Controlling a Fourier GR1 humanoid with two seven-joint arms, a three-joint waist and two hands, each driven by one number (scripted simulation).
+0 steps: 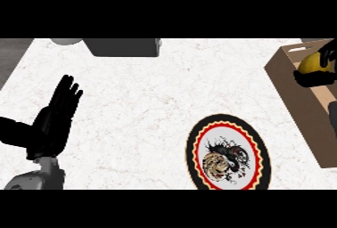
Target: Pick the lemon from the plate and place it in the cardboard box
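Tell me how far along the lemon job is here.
Done: the plate holds no lemon. In hand: the right hand grips the lemon over the open cardboard box. Left: lowering and releasing it inside. The left hand rests open at the view's left.

Lemon: yellow, over the open cardboard box at right edge, partly hidden by black fingers. Plate: round, black-rimmed, red-ringed, bare on bench, near box.

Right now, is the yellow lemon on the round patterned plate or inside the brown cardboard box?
Over the brown cardboard box, in the right hand, whose fingers curl round the yellow lemon. The round patterned plate holds nothing.
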